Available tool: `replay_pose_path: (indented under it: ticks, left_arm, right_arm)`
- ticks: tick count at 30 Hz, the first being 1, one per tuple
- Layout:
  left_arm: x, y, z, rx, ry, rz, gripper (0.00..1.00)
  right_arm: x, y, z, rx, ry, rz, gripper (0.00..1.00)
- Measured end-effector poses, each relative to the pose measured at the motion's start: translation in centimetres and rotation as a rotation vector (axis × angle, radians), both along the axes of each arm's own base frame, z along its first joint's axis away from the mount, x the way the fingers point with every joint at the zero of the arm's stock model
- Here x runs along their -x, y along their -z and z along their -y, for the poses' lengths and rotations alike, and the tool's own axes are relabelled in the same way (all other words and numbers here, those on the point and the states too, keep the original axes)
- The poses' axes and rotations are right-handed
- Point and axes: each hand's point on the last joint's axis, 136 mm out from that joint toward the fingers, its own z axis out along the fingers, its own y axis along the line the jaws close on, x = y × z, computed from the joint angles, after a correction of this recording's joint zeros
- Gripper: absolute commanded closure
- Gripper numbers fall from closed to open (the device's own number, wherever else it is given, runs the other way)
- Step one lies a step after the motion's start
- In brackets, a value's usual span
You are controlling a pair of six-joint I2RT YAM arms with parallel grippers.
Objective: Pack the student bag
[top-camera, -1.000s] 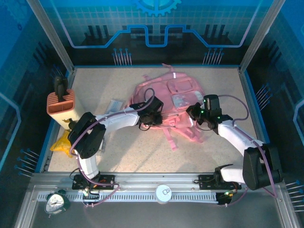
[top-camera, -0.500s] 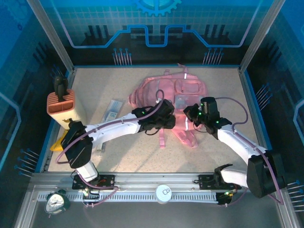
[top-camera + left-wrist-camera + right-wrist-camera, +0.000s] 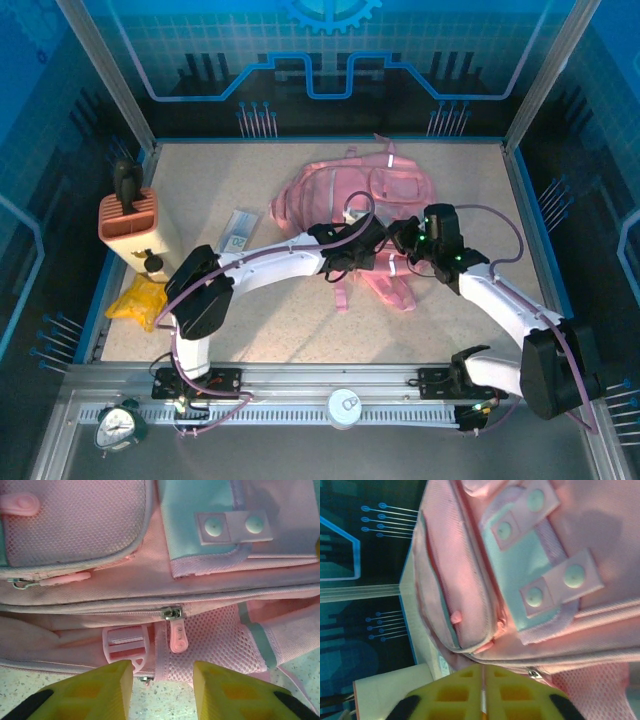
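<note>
Top view, student bag: the pink student bag (image 3: 340, 190) lies flat at the far centre of the speckled table (image 3: 270, 320), its straps trailing toward the arms.
Top view, left gripper: the left gripper (image 3: 350, 262) reaches across from the left to the bag's near edge.
Top view, right gripper: the right gripper (image 3: 402, 240) sits at the bag's right-hand near corner, just beside the left one.
Top view, surroundings: an orange ribbed box (image 3: 128, 228) stands at the table's left edge, well apart from the bag; a flat packet (image 3: 240, 232) lies between the two.
Left wrist, claw: the two yellow fingers (image 3: 100, 687) stand spread with a clear gap and pinch nothing.
Left wrist, bag: a pink zip pull (image 3: 177, 636) hangs just beyond that gap, a pink buckle (image 3: 125, 645) beside it, mesh fabric below the zip line.
Right wrist, claw: the yellow fingers (image 3: 515, 692) are pressed together, a thin seam between them; whether anything is caught there cannot be told.
Right wrist, bag: a pale panel (image 3: 520, 562) with snap tabs and a zipped pocket lie just ahead of the fingertips.
</note>
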Motion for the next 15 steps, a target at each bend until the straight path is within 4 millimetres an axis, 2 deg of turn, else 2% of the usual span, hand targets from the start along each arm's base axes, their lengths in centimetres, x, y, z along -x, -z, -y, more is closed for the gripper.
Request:
replay_pose_path:
  ticks: [2, 6, 10, 15]
  left_arm:
    - [0.1, 0.5, -0.4, -0.013, -0.008, -0.002, 0.63]
    - [0.2, 1.4, -1.2, -0.035, -0.022, -0.015, 0.63]
    - [0.1, 2.2, -2.0, -0.036, -0.05, -0.028, 0.63]
    - [0.0, 3.0, -2.9, -0.046, -0.073, -0.042, 0.63]
  right_arm:
    - [0.6, 1.3, -0.3, 0.0, -0.004, -0.035, 0.58]
    - [1.5, 4.8, -0.8, 0.016, -0.016, -0.131, 0.46]
    - [1.3, 7.1, -0.9, 0.026, -0.008, -0.193, 0.43]
    - [0.3, 7.9, -1.2, 0.02, 0.003, -0.2, 0.45]
